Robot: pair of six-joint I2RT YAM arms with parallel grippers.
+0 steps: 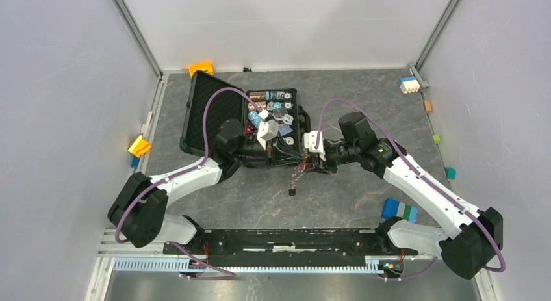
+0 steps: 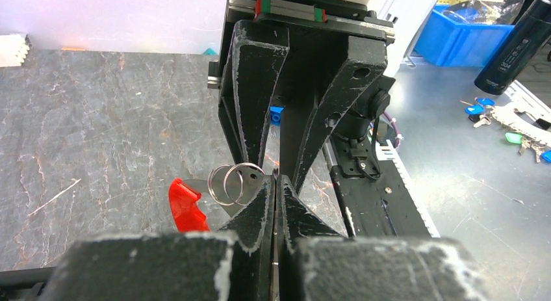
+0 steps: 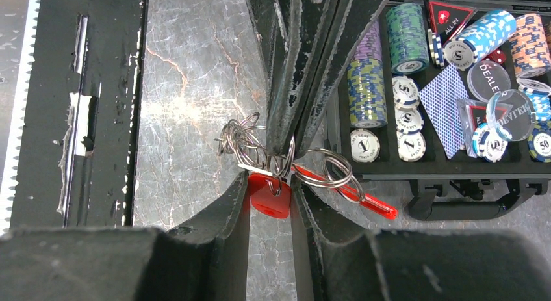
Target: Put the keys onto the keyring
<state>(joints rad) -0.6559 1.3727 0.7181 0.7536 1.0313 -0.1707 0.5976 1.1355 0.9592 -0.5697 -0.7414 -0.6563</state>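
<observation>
Both grippers meet above the table in front of the case. My left gripper (image 2: pixel 277 181) is shut, pinching the keyring (image 3: pixel 328 171) among its silvery loops (image 2: pixel 234 183). Its shut fingers (image 3: pixel 284 138) reach down from the top of the right wrist view. My right gripper (image 3: pixel 271 177) is shut on a key's red plastic head (image 3: pixel 269 196), which has a ring through its hole. The long red tag (image 3: pixel 373 205) hangs off to one side. A red piece (image 2: pixel 185 207) beside my left finger is either tag or key head. From above, the bundle (image 1: pixel 300 173) is a small tangle.
An open black case (image 1: pixel 214 112) with poker chips (image 3: pixel 409 28) stands just behind the grippers. A small dark item (image 1: pixel 292 192) hangs from the bundle. Coloured blocks sit at the edges: orange (image 1: pixel 201 68), yellow (image 1: pixel 139 145), blue-green (image 1: pixel 399 210). The base rail (image 1: pixel 279 239) runs along the front.
</observation>
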